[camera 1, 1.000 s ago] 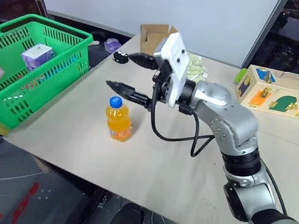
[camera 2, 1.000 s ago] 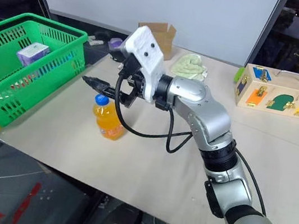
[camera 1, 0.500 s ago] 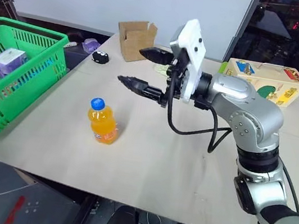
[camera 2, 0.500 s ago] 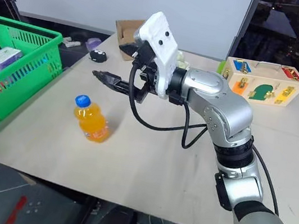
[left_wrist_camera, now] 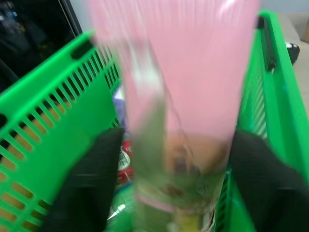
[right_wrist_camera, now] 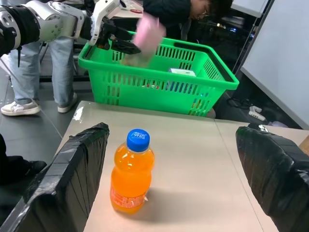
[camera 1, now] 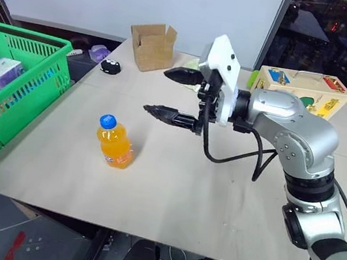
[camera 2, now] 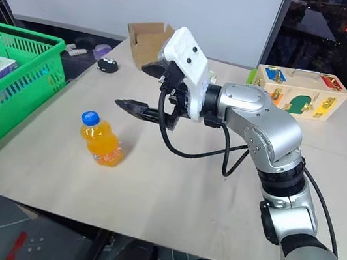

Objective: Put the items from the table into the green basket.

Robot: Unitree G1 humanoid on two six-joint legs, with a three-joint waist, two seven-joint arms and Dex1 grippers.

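Note:
The long pink carton (left_wrist_camera: 183, 72) is blurred between the two spread black fingers of my left gripper (left_wrist_camera: 178, 145), right over the green basket (left_wrist_camera: 53, 96). From the right wrist view the carton (right_wrist_camera: 148, 31) tilts down into the basket (right_wrist_camera: 159, 65) in front of that open gripper (right_wrist_camera: 120, 43). The orange bottle (camera 1: 115, 142) with its blue cap stands upright on the table (camera 1: 203, 194). My right gripper (camera 1: 160, 90) hovers open, level, above and to the right of the bottle, with nothing in it.
A purple-and-white box (camera 1: 1, 73) lies in the basket. A cardboard box (camera 1: 152, 46), a small black object (camera 1: 109, 66) and a wooden latch toy (camera 1: 302, 91) sit along the table's far side. People (right_wrist_camera: 183, 14) stand behind the basket.
The head view has swung, so the whole scene has shifted. My right gripper, still open, has drifted slightly right, away from the bottle. The bottle has not moved.

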